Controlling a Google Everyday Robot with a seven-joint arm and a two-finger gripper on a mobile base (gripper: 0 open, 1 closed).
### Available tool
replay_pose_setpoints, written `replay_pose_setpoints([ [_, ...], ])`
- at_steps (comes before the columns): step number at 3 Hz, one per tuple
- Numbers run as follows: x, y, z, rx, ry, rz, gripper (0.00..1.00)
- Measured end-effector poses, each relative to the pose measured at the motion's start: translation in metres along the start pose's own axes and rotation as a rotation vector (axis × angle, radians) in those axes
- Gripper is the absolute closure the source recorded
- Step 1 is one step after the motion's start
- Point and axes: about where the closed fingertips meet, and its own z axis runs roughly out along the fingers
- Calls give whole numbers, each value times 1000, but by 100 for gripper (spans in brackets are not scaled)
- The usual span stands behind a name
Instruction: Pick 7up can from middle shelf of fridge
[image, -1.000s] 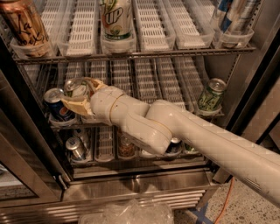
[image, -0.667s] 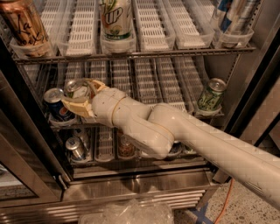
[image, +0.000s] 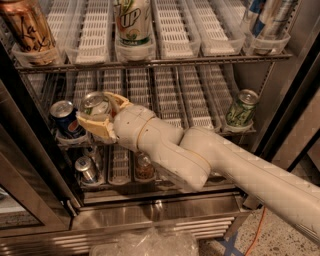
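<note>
Little has moved over the last second: the pincer is still at the left end of the middle shelf, but it, the 7up can and the wrist have crept a little to the right, away from the blue can just beside them. That small shift reads as the gripped can starting to be moved out rather than a reach, so the approach looks finished and the lift and withdrawal are not yet done. The pincer is pinching the 7up can, with one tan finger curled round its right rear side and the other laid across its front lower left; both appear to touch the body, and the silver top with its tab shows between them. The can stands upright in its lane on the shelf, inside the fridge, well apart from the dark green can at the far right of the same tier. The arm comes in from the lower right, rises across the front of the bottom shelf, bends at a thick elbow and runs leftward and slightly up to the wrist, so the pincer meets the can from the side, roughly level with the shelf
</note>
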Motion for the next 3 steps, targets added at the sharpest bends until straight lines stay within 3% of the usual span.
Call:
replay_pose_setpoints([
  [1, 0, 3, 2, -7, -5, 12, 100],
  [2, -7, 1, -26, 22, -42, 77, 100],
  [3, -7, 1, -26, 22, -42, 77, 100],
])
